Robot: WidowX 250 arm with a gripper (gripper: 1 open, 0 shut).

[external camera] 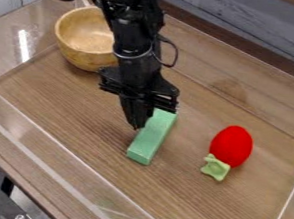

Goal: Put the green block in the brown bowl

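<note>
The green block (150, 140) lies flat on the wooden table, a long light-green bar pointing away from me. My gripper (138, 119) points straight down with its fingers pressed together, the tips at the left side of the block's far end. The fingers look shut beside the block rather than around it, and the block rests on the table. The brown bowl (89, 60) stands at the back left, with nothing in it that I can see, a short way behind and left of the gripper.
A red strawberry-like toy (230, 144) with a small green leafy stub (214, 168) lies to the right of the block. Clear plastic walls (49, 160) fence the table at the front and sides.
</note>
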